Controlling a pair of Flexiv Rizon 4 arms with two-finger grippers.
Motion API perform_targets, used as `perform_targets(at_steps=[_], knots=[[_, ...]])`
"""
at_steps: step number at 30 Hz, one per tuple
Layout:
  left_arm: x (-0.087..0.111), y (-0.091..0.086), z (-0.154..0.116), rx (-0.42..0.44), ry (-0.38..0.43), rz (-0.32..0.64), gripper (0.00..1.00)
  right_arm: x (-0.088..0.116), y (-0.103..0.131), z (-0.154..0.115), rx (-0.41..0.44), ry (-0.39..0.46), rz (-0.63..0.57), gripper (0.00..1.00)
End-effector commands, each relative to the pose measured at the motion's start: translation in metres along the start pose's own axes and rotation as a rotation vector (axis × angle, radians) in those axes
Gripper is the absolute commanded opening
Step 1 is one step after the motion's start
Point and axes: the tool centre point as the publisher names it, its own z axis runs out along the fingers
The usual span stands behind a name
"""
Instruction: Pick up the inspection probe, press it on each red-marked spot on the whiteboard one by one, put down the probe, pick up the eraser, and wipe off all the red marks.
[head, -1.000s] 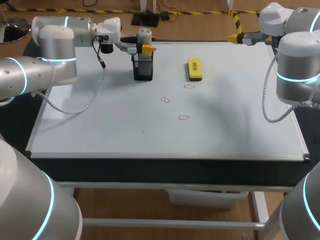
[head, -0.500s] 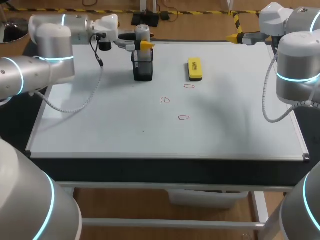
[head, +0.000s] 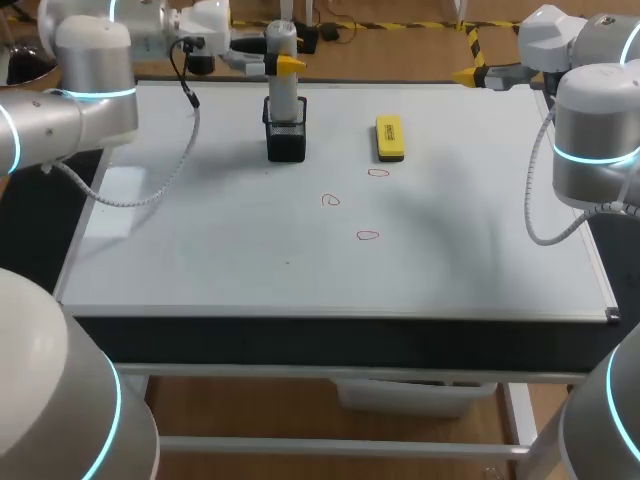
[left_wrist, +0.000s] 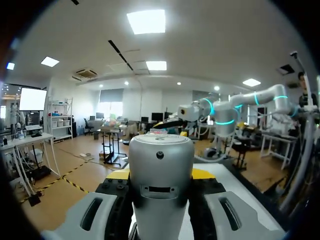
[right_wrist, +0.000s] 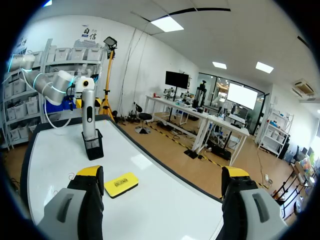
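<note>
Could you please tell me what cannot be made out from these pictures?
Probe lower end: head view, hidden inside the black holder.
Holder and red marks: left wrist view, blocked by the probe held in the left pincer.
Red marks: right wrist view, too small to make out.

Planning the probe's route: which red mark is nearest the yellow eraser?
The rearmost red mark, just beside the eraser; the middle mark and front mark lie farther off.
</note>
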Motion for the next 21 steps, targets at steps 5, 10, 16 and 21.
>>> perform_targets(at_steps=[5, 10, 16, 21], knots=[[0.02, -0.031, -0.014, 0.017, -0.091, 0.055, 0.0, -0.001, 0.0, 0.0, 0.001, 0.001, 0.0, 1.0], [0.028, -0.039, -0.031, 0.058, -0.14, 0.046, 0.0, -0.001, 0.0, 0.0, 0.001, 0.001, 0.0, 1.0], [0.04, -0.035, -0.058, 0.047, -0.238, 0.035, 0.0, -0.001, 0.0, 0.0, 0.001, 0.001, 0.0, 1.0], [0.053, -0.028, -0.079, 0.035, -0.304, 0.026, 0.0, -0.001, 0.0, 0.0, 0.001, 0.001, 0.0, 1.0]])
